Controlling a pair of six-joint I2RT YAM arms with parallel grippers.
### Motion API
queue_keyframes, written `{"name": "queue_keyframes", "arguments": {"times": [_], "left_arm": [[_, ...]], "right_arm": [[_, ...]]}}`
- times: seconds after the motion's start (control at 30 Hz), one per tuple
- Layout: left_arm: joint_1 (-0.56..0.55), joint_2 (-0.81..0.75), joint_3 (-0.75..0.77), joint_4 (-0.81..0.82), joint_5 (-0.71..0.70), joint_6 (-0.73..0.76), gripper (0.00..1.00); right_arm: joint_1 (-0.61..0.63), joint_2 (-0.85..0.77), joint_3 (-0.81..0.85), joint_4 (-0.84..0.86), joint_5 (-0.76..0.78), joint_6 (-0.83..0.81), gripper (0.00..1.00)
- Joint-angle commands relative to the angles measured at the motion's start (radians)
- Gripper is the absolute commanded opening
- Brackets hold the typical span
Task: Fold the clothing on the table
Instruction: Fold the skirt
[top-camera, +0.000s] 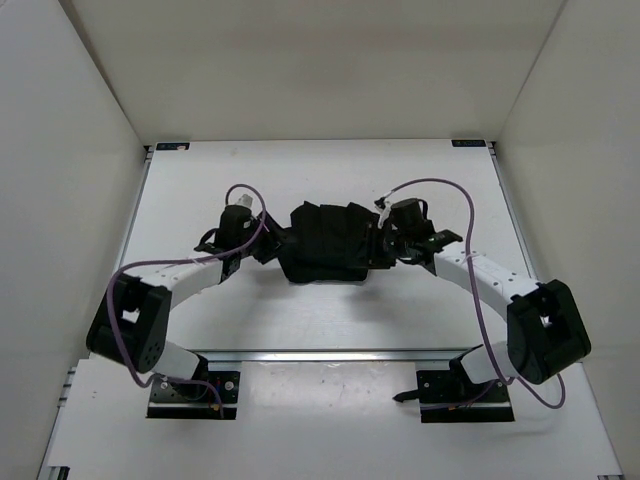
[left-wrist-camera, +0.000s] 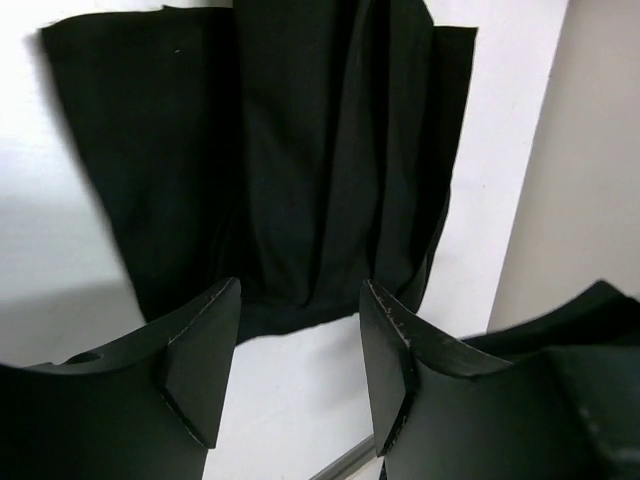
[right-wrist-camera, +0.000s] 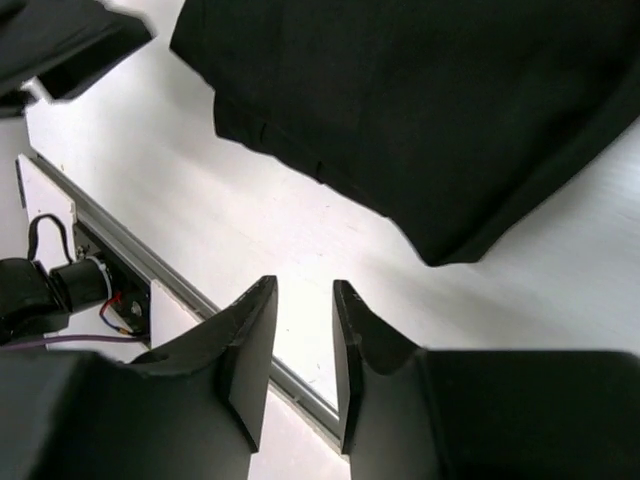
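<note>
- Left gripper (left-wrist-camera: 300, 320): the jaws stand well apart and hold nothing. Bare white table (left-wrist-camera: 290, 400) shows in the gap, and the clothing (left-wrist-camera: 300, 150) begins just beyond the fingertips.
- Right gripper (right-wrist-camera: 305, 300): the jaws are parted by a narrower gap and are likewise empty. A strip of table separates them from the clothing.
- Overhead view only: the clothing lies at mid-table as a compact, roughly rectangular dark bundle. One gripper sits at its left edge and the other at its right.
- Left wrist view only: long pleats run down the fabric, with panels overlapping one another and an uneven edge nearest the fingers.
- Right wrist view only: a doubled corner of the fabric shows its stacked layers. A metal rail (right-wrist-camera: 150, 265) marks the table's near edge, and beyond it sit a black motor (right-wrist-camera: 75, 280) and a purple cable (right-wrist-camera: 60, 342).
- Hard to make out: from above, black grippers merge with black fabric, so contact cannot be judged there. Both wrist views cut the clothing off at the frame's upper edge.
- Materials and shapes: the fabric is matte black and soft, falling in folds. The fingers (left-wrist-camera: 205, 360) are hard, matte black and wedge-shaped. The table is smooth and white, enclosed by plain pale walls (top-camera: 60, 130).
</note>
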Motion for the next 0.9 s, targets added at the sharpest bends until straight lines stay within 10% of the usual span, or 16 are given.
{"name": "queue_keyframes", "arguments": {"times": [0.0,0.33,0.43,0.5,0.87], "left_arm": [[-0.033,0.076,0.065,-0.010,-0.025,0.018,0.61],[-0.090,0.222,0.199,-0.181,-0.017,0.025,0.59],[-0.086,0.238,0.209,-0.148,0.001,0.017,0.13],[-0.086,0.220,0.228,-0.136,0.015,0.022,0.00],[-0.093,-0.017,0.090,-0.136,-0.045,-0.038,0.00]], "right_arm": [[0.043,-0.028,-0.035,0.200,0.001,0.057,0.25],[0.041,-0.029,-0.106,0.277,0.029,0.086,0.24],[0.026,-0.055,-0.127,0.271,0.026,0.087,0.24],[0.020,-0.083,-0.144,0.271,0.029,0.087,0.23],[0.037,-0.144,-0.235,0.285,0.040,0.115,0.23]]}}
